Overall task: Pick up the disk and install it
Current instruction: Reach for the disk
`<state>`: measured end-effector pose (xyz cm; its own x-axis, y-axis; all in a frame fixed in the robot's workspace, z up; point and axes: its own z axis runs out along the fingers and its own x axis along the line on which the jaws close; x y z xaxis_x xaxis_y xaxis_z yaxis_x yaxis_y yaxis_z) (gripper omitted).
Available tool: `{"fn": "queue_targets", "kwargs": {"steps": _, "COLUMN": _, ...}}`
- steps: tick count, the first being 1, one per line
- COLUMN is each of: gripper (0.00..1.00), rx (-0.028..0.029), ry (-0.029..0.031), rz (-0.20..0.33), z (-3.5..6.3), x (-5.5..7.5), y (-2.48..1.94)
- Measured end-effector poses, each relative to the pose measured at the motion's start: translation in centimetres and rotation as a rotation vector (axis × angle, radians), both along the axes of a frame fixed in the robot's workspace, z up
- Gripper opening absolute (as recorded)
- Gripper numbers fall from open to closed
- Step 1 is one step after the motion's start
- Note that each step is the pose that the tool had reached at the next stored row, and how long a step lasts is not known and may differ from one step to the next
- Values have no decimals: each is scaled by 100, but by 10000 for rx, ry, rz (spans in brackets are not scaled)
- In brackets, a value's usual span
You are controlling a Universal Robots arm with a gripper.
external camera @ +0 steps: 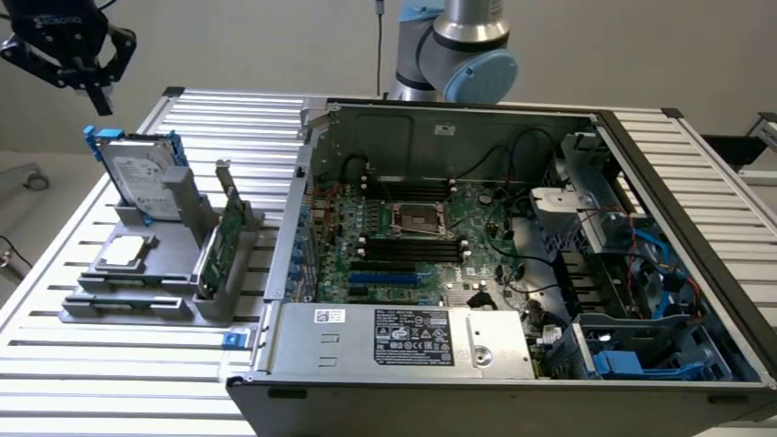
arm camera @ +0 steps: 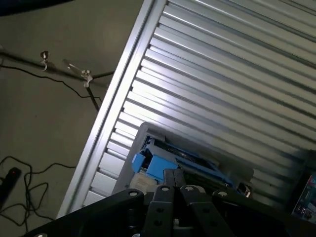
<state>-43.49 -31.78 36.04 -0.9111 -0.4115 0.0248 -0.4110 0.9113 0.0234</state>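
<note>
Above the upright disk [external camera: 137, 173], the claw [external camera: 100, 100] hangs pressed together, seemingly empty.

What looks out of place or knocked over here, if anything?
Nothing stands out. The disk leans in its slot of the grey holder, seemingly by design, with the green card standing beside it and the chip lying flat. The computer case lies open, with nothing visibly damaged inside.
</note>
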Motion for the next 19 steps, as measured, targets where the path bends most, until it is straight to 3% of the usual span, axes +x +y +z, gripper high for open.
{"fn": "queue_targets", "kwargs": {"steps": 19, "gripper": 11, "rx": 0, "ry": 0, "rz": 3465, "z": 0, "x": 0, "y": 0}}
